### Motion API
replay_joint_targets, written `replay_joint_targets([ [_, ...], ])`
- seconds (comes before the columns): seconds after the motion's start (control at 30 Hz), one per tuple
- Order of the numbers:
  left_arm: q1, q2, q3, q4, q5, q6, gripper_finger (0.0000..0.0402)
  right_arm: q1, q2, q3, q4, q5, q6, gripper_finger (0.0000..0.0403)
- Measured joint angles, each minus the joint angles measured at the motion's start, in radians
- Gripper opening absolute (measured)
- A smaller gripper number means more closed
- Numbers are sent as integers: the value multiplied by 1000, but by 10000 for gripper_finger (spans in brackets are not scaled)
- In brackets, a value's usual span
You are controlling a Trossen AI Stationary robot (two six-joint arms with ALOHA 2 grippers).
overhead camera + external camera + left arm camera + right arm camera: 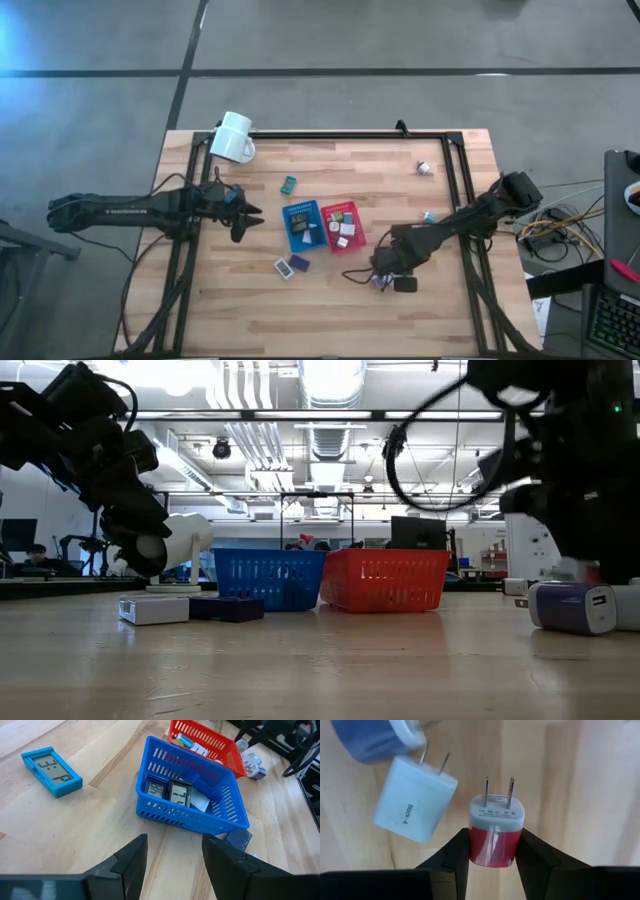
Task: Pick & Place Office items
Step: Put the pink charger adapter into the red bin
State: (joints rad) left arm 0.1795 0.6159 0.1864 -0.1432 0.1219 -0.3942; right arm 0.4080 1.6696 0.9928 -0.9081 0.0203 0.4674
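The office items are small pieces scattered on the wooden table [250,310]. My right gripper [495,845] is shut on a red charger plug [496,837] with a white pronged face, near the table's right front. A light blue charger [412,802] and a purple one [570,608] lie flat on the wood beside it. My left gripper [175,850] stands open above the table at the left, short of the blue tray [235,815], with nothing between its fingers. A teal clock-like piece [52,770] lies flat just behind the blue tray. My right gripper pinches the red body [495,851] of the charger between its two fingers, on two opposite sides. The fingers come from above, pointing down. The white face with its two prongs [499,787] sticks out past the fingers. Whether the charger is clear of the table I cannot tell.
A red tray [342,226] stands right beside the blue one mid-table, both holding small pieces. A white piece [284,267] and a dark blue one [299,263] lie in front of them. A white mug [233,137] is at the far left; a black frame [350,134] runs along the table's far edge.
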Motion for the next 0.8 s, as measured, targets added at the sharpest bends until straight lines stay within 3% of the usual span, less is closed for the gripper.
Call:
replay_joint_targets([
  [0.4,0,0,0,-12,0,-1,193,0,-238,0,51,177,-26,116],
  [0.8,0,0,0,-14,0,-3,193,-1,-451,-102,531,458,-226,116],
])
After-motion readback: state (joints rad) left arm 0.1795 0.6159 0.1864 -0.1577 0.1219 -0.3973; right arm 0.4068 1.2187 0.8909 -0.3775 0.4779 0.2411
